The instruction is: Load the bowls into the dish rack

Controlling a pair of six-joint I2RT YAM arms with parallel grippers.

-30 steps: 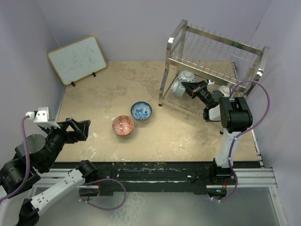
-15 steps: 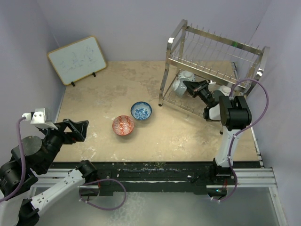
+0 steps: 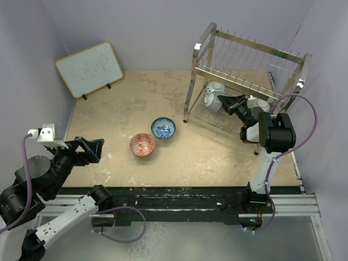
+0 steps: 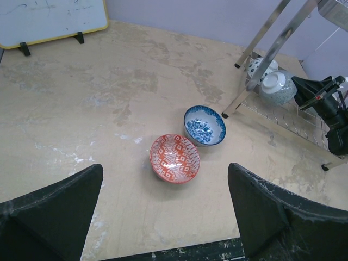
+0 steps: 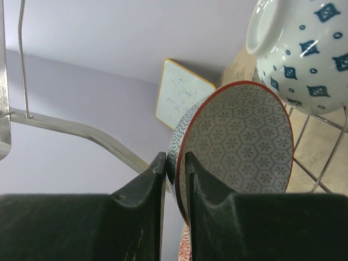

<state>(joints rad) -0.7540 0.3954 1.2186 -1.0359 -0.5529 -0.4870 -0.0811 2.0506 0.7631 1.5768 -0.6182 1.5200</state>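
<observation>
Lilac walls are closing in a mottled beige surface [image 3: 136, 98], with a wood-framed whiteboard [image 3: 89, 68] leaning at the far left corner. A tall two-tier silver wire dish rack [image 3: 191, 89] is standing at the far right. Out on the open surface, a small round blue-and-white floral bowl [image 3: 163, 128] and a small round red-orange patterned bowl [image 3: 142, 144] are sitting upright just beside each other, the red-orange one nearer the arms.

The right arm is reaching into the rack's lower tier, where the right tool [image 3: 223, 100] is straddling the rim of a small ceramic bowl with a grey hexagon pattern inside and a thin red edge [image 5: 239, 141]. This hexagon bowl is standing on its side on the lower wires. The tool's fingers [image 5: 147, 185] are sitting narrow, one on each side of the bowl's wall, but whether they are pinching it or lying just clear of it cannot be told. Just beside it in the same tier, a pale bowl dotted with blue diamond motifs [image 5: 304, 54] is also lying on its side, its foot ring showing.

The left arm is hovering at the near left corner, well apart from the rack. The left tool [image 3: 93, 148] is gaping wide with nothing between its fingers, pointing across the surface toward the two loose bowls.
</observation>
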